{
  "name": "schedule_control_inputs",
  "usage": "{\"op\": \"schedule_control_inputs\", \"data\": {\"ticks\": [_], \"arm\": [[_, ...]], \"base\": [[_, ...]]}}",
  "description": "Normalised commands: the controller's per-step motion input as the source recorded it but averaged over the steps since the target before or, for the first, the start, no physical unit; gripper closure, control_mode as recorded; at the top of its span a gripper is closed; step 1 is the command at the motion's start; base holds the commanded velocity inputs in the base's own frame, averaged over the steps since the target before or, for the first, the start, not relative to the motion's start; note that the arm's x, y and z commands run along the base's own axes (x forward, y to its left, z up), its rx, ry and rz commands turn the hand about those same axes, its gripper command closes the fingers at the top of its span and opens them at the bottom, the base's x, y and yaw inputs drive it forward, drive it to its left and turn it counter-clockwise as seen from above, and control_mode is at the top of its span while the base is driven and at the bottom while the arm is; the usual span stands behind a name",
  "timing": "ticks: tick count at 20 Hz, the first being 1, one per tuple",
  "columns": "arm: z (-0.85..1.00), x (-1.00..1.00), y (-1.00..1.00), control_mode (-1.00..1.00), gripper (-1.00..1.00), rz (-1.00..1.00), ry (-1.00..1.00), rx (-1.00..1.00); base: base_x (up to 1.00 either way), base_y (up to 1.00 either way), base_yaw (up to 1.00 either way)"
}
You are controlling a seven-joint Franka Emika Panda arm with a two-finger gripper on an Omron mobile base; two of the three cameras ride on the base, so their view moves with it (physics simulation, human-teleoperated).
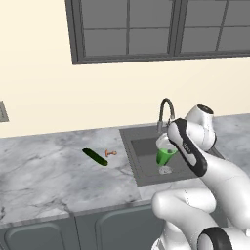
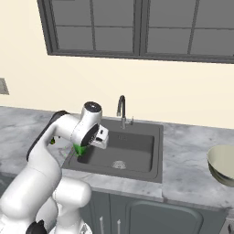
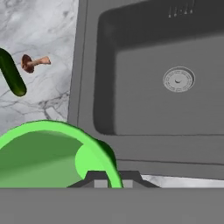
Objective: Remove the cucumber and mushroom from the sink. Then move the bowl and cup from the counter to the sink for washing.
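Note:
My gripper (image 3: 113, 180) is shut on the rim of the bright green cup (image 1: 165, 156), which hangs tilted over the left part of the dark grey sink (image 1: 144, 172). From the right base the cup (image 2: 81, 150) peeks out below the hand at the sink's (image 2: 137, 146) left edge. The hand view has the cup (image 3: 48, 153) at lower left and the empty basin (image 3: 144, 87) beyond it. On the counter (image 1: 44, 176) left of the sink lie the dark green cucumber (image 1: 94, 156) and the small orange-brown mushroom (image 1: 111, 154), side by side. The pale bowl (image 2: 222, 164) stands on the counter far right.
A curved metal faucet (image 2: 121, 109) rises at the sink's back edge. The drain (image 3: 178, 79) sits in the basin floor. A dark-framed window runs above the wall. Dark cabinet doors (image 2: 151, 217) lie under the counter.

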Motion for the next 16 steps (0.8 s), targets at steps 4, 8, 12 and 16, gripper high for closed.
{"op": "schedule_control_inputs", "data": {"ticks": [4, 8, 12, 16], "arm": [[0.05, 0.19, -0.22, -1.0, 1.0, -0.02, 0.0, 0.06], [0.01, 0.19, -0.18, -1.0, 1.0, -0.01, 0.0, 0.01], [-0.01, 0.23, -0.14, -1.0, 1.0, -0.01, 0.0, 0.0], [-0.04, 0.25, -0.11, -1.0, 1.0, -0.02, 0.0, 0.0]], "base": [[0.0, 0.0, 0.0], [0.0, 0.0, 0.0], [0.0, 0.0, 0.0], [0.0, 0.0, 0.0]]}}
